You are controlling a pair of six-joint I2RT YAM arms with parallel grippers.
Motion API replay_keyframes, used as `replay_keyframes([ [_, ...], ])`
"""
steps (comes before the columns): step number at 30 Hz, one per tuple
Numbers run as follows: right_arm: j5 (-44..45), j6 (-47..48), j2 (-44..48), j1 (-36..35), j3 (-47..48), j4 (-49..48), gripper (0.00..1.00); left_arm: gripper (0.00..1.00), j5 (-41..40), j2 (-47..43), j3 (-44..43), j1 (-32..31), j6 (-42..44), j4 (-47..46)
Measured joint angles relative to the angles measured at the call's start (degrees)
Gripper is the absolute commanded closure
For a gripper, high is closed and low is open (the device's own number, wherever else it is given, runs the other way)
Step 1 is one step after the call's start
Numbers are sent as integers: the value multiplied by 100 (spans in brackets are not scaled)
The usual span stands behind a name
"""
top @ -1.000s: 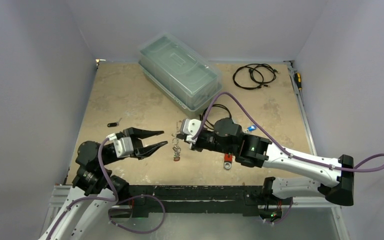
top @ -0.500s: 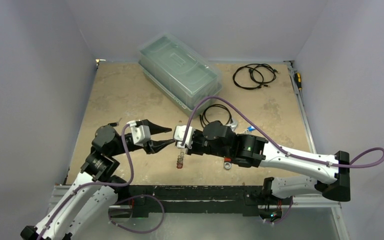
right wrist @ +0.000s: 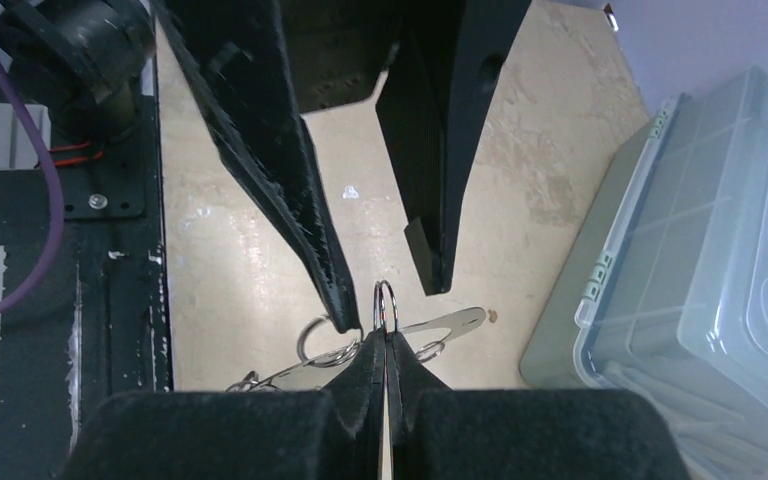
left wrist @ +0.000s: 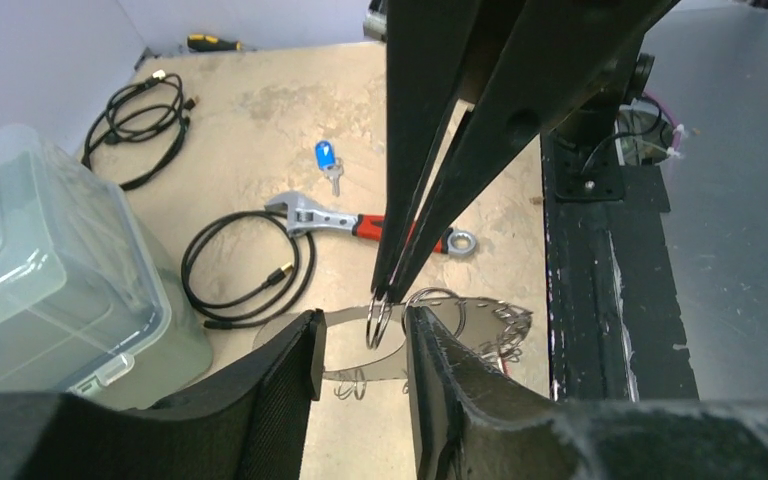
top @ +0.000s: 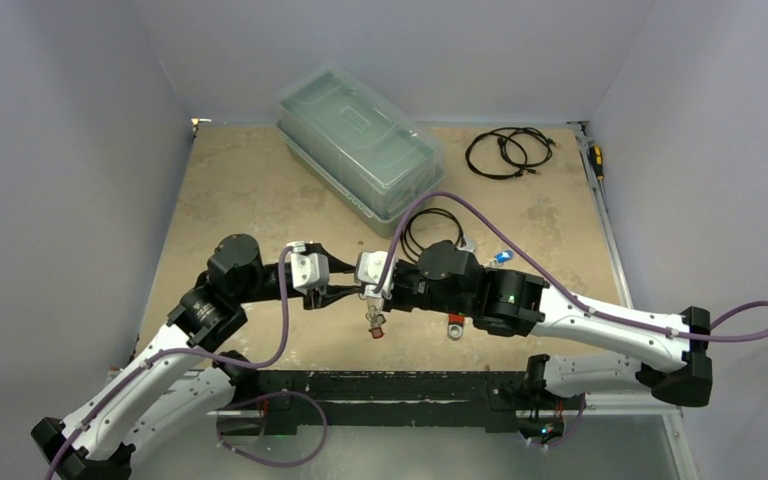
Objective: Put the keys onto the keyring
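My right gripper [top: 369, 291] [right wrist: 385, 342] is shut on a small split ring [right wrist: 385, 300] of the keyring and holds it above the table. A thin silvery plate [right wrist: 445, 322], more rings and a red-tagged key bunch [top: 374, 326] hang from it. My left gripper [top: 344, 282] [left wrist: 365, 333] is open, with one finger on each side of that ring [left wrist: 378, 320]; I cannot tell whether they touch it. A blue-tagged key [top: 503, 257] [left wrist: 326, 158] lies on the table to the right.
A red-handled wrench [left wrist: 360, 222] and a black coiled cable [top: 430, 225] lie by the right arm. A clear lidded box [top: 360, 140] stands at the back. Another cable [top: 508, 150] and a screwdriver [top: 596, 160] lie at the back right.
My left arm has swung right and brought its open fingers around the ring in the right gripper. The right gripper has shifted slightly with the bunch hanging from it.
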State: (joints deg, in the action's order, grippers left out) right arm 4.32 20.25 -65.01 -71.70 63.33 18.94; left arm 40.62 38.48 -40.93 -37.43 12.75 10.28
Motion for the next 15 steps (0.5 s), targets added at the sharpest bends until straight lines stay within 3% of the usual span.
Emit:
replay_keyframes([
  [5,-90,0,55,2,0,11,100,72,-96,87,-24,-59,166,190],
  [15,-105,0,55,0,0,13,100,71,-232,63,-232,-63,334,450],
])
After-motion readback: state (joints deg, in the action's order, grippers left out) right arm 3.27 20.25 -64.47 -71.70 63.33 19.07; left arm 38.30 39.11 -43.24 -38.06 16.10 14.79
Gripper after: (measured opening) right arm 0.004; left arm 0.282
